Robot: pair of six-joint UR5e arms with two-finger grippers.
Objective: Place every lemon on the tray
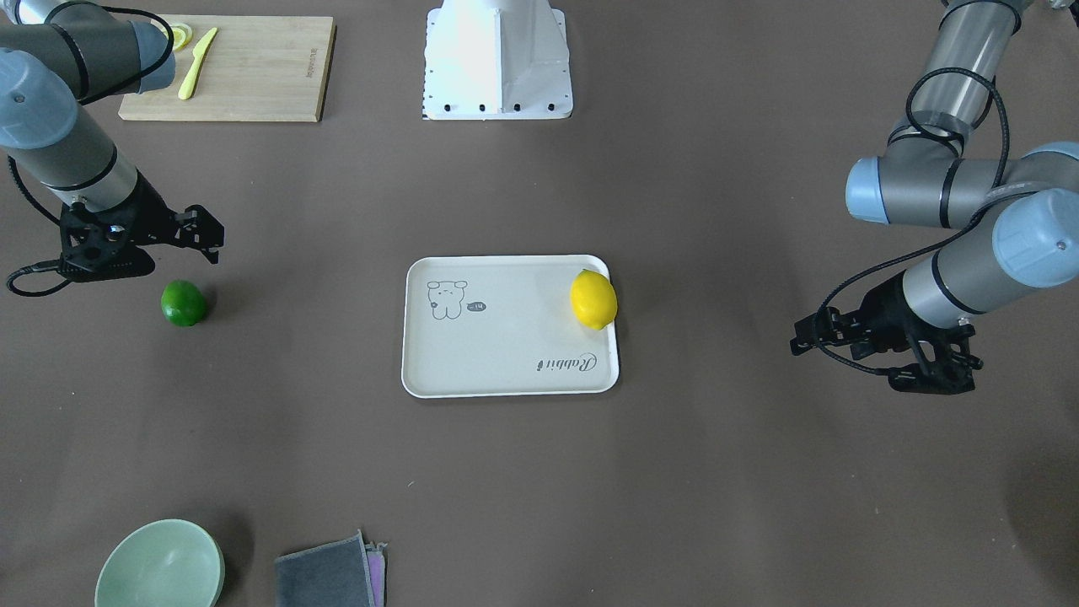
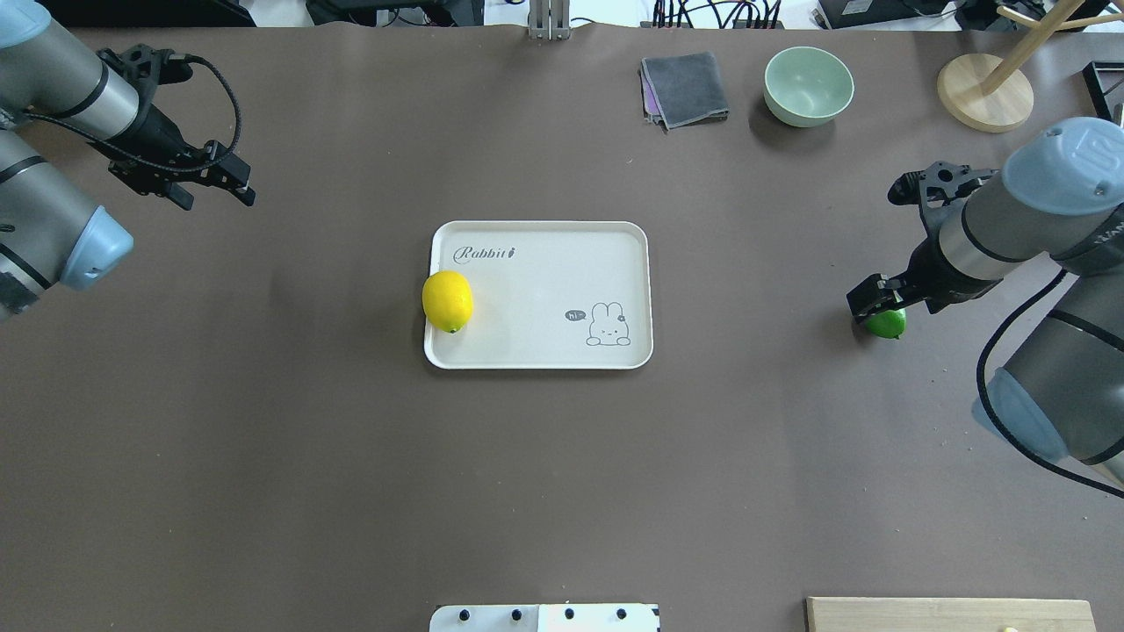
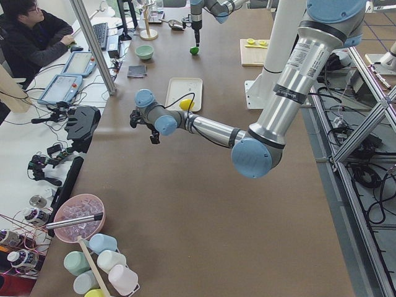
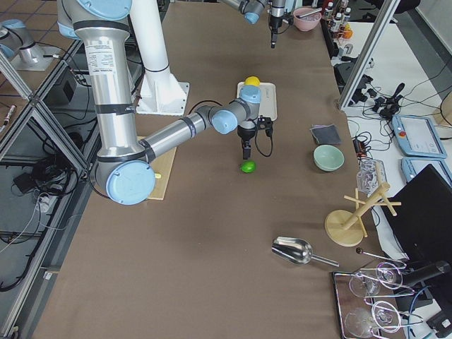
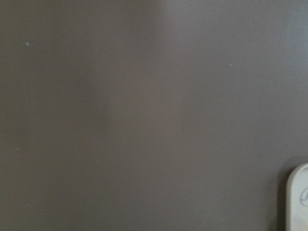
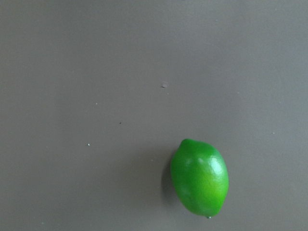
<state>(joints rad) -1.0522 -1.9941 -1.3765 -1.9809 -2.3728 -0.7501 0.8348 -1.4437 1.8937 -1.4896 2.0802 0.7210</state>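
Note:
The yellow lemon (image 1: 593,298) lies on the off-white Rabbit tray (image 1: 506,354), against its edge on the robot's left, and also shows in the overhead view (image 2: 448,300). The green lemon (image 1: 183,303) lies on the bare table well off the tray (image 2: 544,351), on the robot's right. My right gripper (image 1: 211,240) hovers just above and beside it, looks open and holds nothing. It half covers the green lemon (image 2: 889,325) from overhead, and the right wrist view shows the fruit (image 6: 199,177) at lower right. My left gripper (image 2: 219,189) is open, empty, far from the tray.
A wooden cutting board (image 1: 228,67) with a yellow knife (image 1: 196,63) and a lemon slice (image 1: 179,35) lies near the robot's right. A green bowl (image 2: 808,85), a grey cloth (image 2: 685,88) and a wooden stand (image 2: 983,92) sit along the far edge.

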